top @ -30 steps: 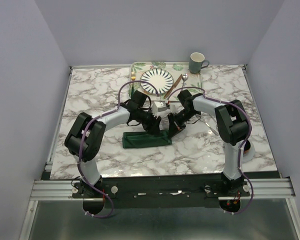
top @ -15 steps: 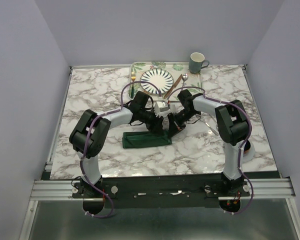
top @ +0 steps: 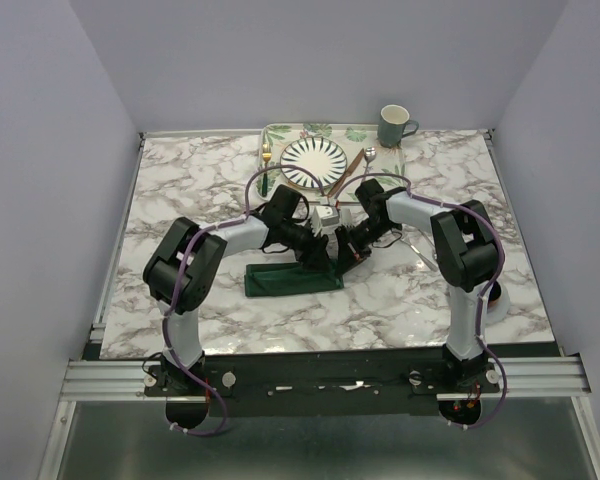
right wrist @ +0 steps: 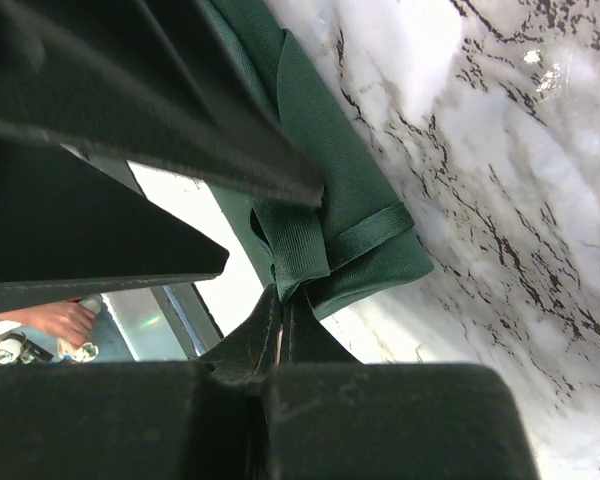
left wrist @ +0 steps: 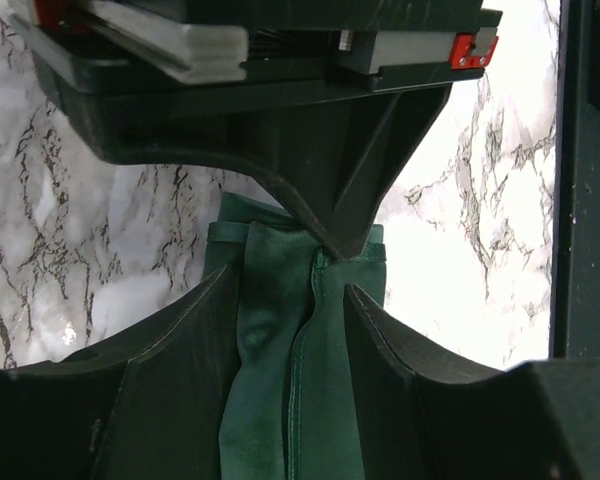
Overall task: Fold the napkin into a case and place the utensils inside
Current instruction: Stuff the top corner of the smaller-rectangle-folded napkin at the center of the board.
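The napkin (top: 288,281) is folded into a narrow dark green case on the marble table, its right end under both grippers. My right gripper (top: 349,254) is shut on a raised fold at that end (right wrist: 298,255). My left gripper (top: 325,256) is open and straddles the cloth (left wrist: 292,400), one finger (left wrist: 175,385) on each side, right next to the right gripper's tips. The gold fork (top: 266,154), the copper-brown knife (top: 346,171) and the silver spoon (top: 368,157) lie on the tray beside the striped plate (top: 315,162).
The leaf-patterned tray (top: 332,133) sits at the back middle, with a green mug (top: 394,125) at its right end. A small white and red object (top: 494,300) lies near the right arm's base. The two arms nearly touch over the cloth.
My left arm has moved right along the cloth towards the right gripper. The right gripper has stayed put, still pinching the cloth end.
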You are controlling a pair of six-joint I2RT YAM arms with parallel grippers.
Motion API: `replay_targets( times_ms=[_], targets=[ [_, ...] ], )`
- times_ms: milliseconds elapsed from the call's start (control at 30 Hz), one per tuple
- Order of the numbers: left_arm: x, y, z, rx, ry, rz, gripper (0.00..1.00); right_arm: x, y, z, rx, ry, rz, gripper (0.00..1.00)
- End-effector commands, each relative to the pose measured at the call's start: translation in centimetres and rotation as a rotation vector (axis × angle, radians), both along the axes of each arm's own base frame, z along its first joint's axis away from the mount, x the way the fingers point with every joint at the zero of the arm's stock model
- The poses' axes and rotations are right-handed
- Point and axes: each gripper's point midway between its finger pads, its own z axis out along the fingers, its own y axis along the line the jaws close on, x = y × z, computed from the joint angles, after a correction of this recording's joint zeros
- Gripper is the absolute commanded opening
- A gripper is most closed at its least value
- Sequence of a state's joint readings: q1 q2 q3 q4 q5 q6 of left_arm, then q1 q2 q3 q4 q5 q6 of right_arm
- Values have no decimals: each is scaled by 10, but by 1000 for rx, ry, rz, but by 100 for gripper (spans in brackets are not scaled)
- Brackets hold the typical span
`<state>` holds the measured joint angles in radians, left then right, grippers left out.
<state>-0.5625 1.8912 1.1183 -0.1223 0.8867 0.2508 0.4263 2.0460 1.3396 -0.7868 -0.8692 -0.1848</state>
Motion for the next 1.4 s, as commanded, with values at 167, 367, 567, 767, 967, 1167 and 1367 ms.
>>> replay_targets(
  times_ms=[167, 367, 567, 767, 967, 1167, 1367],
  targets=[
    [-18, -9, -7, 8, 42, -39, 52, 3, 4, 9, 32, -56, 11, 0],
    [-21, -7, -9, 26, 46, -35, 46, 6, 4, 10, 33, -55, 0, 1],
    [-27, -5, -10, 48, 43, -31, 30, 5, 6, 13, 41, -50, -6, 1],
    [-33, -2, -15, 86, 52, -7, 32, 6, 8, 16, 53, -56, -6, 1],
    [-27, -1, -16, 101, 25, 61, 6, 4, 5, 15, 45, -59, 0, 3],
    [-31, 0, -14, 97, 15, 89, 0, 15, -5, 30, 43, -14, -69, 18],
    [-33, 0, -15, 96, 17, 118, 0, 26, -12, 49, 85, -1, -128, 28]
  ],
)
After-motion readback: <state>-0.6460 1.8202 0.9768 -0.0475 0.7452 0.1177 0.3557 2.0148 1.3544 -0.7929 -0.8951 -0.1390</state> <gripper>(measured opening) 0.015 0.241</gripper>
